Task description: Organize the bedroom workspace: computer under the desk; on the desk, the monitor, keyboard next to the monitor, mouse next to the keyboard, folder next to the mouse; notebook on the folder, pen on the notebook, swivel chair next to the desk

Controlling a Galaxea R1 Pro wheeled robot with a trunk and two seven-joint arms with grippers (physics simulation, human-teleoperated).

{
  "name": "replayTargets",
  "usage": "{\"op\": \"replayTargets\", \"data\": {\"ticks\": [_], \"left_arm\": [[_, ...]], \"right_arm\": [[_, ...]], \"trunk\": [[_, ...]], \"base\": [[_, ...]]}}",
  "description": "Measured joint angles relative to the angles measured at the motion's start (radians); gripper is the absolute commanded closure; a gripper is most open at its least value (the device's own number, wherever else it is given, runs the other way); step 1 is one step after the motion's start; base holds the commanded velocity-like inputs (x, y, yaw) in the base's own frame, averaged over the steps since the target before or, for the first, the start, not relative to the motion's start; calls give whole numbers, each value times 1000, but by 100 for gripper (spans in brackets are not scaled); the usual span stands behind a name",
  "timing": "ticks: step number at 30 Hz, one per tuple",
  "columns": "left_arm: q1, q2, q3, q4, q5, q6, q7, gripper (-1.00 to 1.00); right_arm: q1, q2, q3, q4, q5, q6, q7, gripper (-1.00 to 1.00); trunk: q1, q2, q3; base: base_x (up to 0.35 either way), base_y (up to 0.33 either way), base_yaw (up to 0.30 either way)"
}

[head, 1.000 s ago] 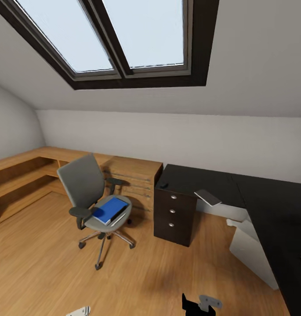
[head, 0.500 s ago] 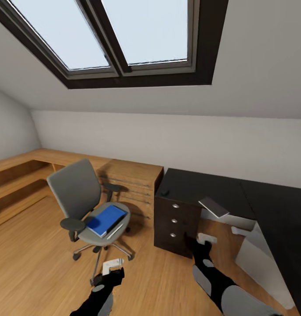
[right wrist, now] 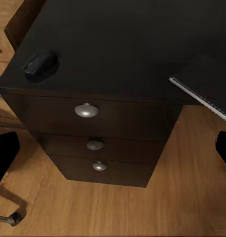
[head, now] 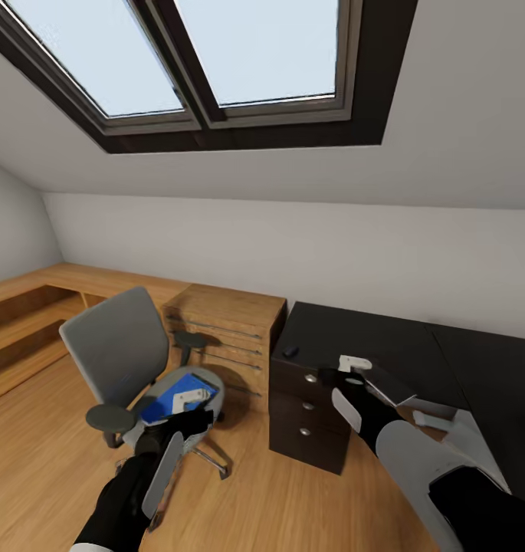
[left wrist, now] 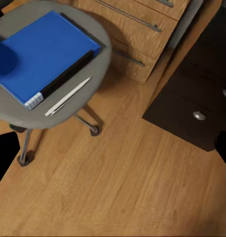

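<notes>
On the swivel chair (head: 128,360) seat: folder (left wrist: 41,57) and pen (left wrist: 68,96) are shown | left pincer (head: 187,399) raised above them, spread cannot be told | step judged: folder pickup; descent required next.

Pale daylight is pouring evenly through the skylight (head: 216,61), keeping the room bright. Soft shadows are pooling on the floor (left wrist: 122,182) under the swivel chair (head: 132,360). The renders are staying sharp, stretching slightly toward head-view edges.
</notes>
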Motion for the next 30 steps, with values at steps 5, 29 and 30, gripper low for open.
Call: {"op": "replayTargets", "data": {"ticks": [5, 29, 30], "left_arm": [[0, 41, -2, -33, 7, 0, 1, -100], [0, 38, -6, -21, 8, 2, 1, -100], [0, 38, -6, -21, 8, 2, 1, -100]], "right_arm": [[1, 16, -1, -43, -26, -19, -4, -100], [4, 23, 4, -40, -1, -34, 2, -100], [5, 26, 4, -39, 0, -34, 2, -100]], "trunk": [[0, 0, 0], [0, 0, -3], [0, 0, -3]], "base": [[329, 0, -21], [330, 0, 85], [330, 0, 254]]}}
